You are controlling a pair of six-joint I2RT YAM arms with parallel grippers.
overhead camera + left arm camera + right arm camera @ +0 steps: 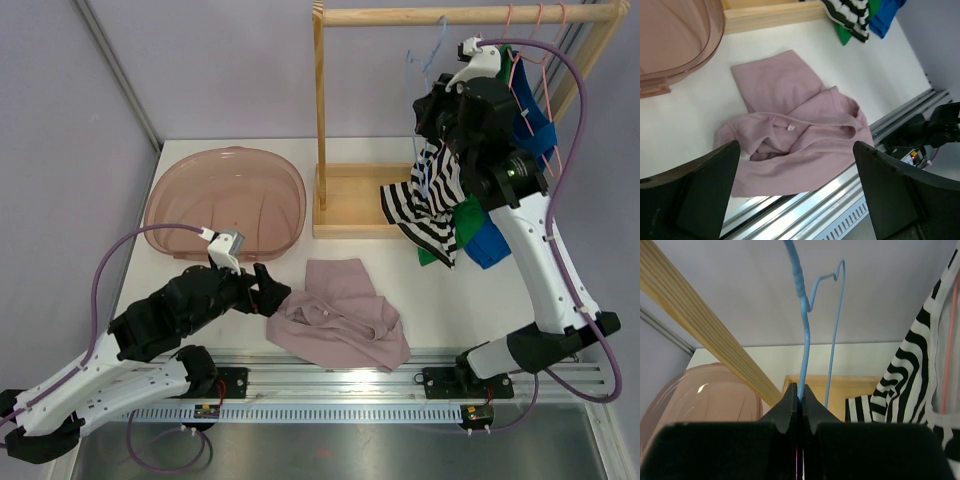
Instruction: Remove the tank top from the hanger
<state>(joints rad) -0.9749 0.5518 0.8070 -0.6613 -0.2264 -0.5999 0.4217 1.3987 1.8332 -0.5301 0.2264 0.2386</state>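
1. Top external view.
   - Rack (460, 14): pale wood, round top rail, boxy base on a white table (450, 310).
   - Blue hanger (440, 35): thin wire, hook up by the rail; whether hooked over it cannot be told.
   - Striped tank top (430, 200): black-and-white bands, soft and crumpled; hangs off a pink hanger, above the rack base.
   - Green garment (432, 256) and blue garment (490, 245): bunched just behind the stripes.
   - Pink hangers (520, 70): thin wire, to the right on the rail.
   - Basin (225, 150): translucent pink plastic, oval, at the table's left.
   - Pink garment (340, 315): matte knit, rumpled flat on the near table.
   - Right gripper (428, 112): raised high on a steeply reared arm, at the hanger's neck.
   - Left gripper (272, 292): low and stretched forward, at the pink garment's left edge.
2. Left wrist view.
   - Left gripper (796, 147): dark fingers (705, 190) spread wide, nothing between them, poised over the pink garment (800, 130) with its small white label (789, 128).
   - Striped tank top (847, 15): hem only, at the top edge.
3. Right wrist view.
   - Right gripper (799, 395): black tips pressed together, pinching the blue hanger (804, 340) wire.
   - Striped tank top (910, 375): at right, along a pink hanger wire (949, 340).
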